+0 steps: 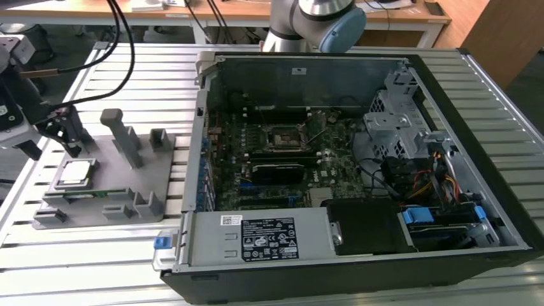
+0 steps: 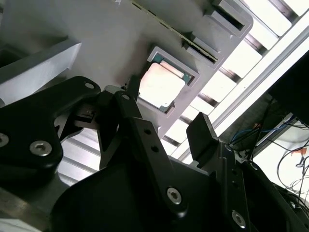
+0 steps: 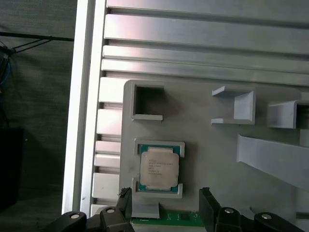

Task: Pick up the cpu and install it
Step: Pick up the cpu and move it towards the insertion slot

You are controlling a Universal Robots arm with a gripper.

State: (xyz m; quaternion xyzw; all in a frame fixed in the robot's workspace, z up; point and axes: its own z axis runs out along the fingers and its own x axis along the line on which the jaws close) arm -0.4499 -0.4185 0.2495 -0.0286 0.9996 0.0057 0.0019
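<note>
**CPU IN FIXTURE TRAY, GRIPPER ABOVE**

The small square silver-topped cpu (image 3: 159, 168) lies flat in a recess of the grey plastic fixture tray (image 3: 207, 145). The black gripper (image 3: 164, 195) hangs over this tray. Its fingers (image 3: 208, 203) are spread apart, grasping nothing.

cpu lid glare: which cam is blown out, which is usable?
Second wrist view: the cpu lid is washed out to pinkish white, and the table slats clip to white. First wrist view: cpu evenly lit, lid markings show. Exterior view: cpu lid glares white, washed out.
</note>
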